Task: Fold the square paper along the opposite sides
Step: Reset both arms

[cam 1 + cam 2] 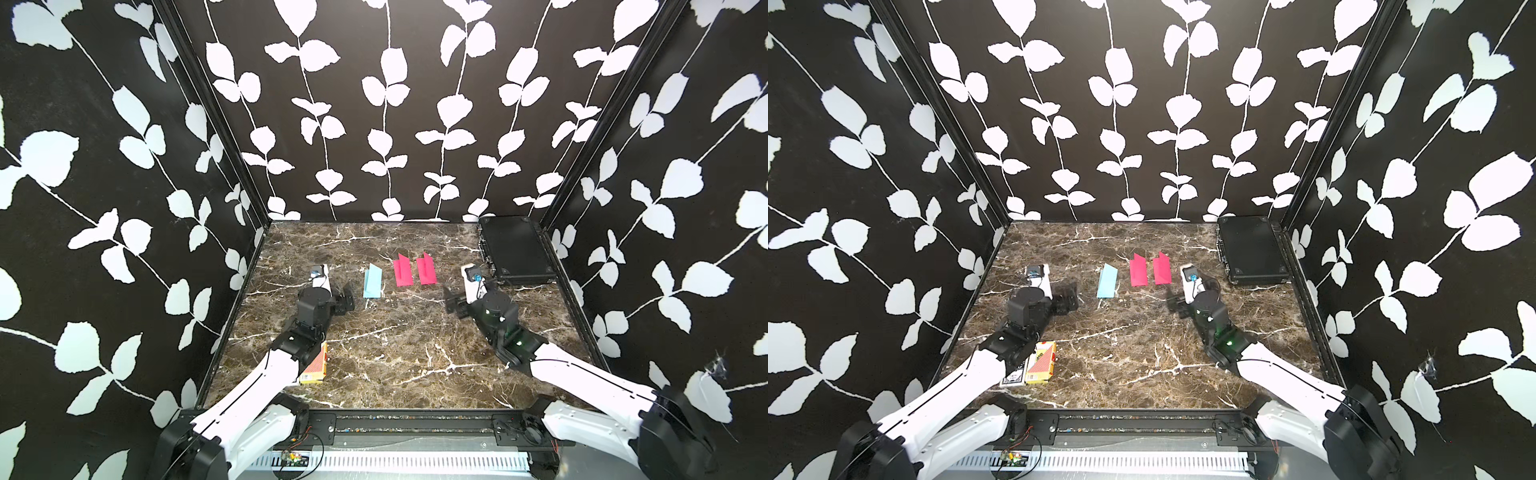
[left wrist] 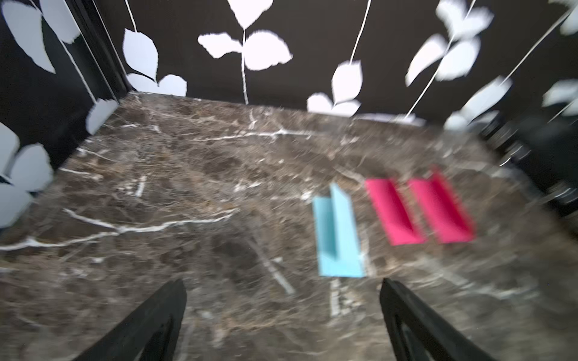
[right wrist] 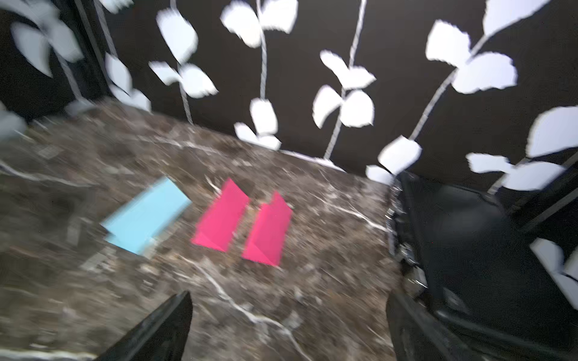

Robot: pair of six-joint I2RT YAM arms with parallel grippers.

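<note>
My left gripper (image 2: pixel 281 281) is spread wide and empty, hanging just short of the blue paper (image 1: pixel 372 282). My right gripper (image 3: pixel 289 295) is also wide and empty, near the two pink papers (image 1: pixel 402 272) but touching neither. The blue paper lies mid-table (image 1: pixel 395 353), doubled over edge to edge, with its top flap standing up off the lower half. Both pink papers look the same. I see no flat square sheet, so I'd call the fold made and the crease soft. Next move, if any: press along the fold line with my fingers shut, without shoving the paper sideways. Card box (image 1: pixel 1041 362) by my left arm has print too small to read, and the black case (image 1: pixel 513 249) shows no label.
</note>
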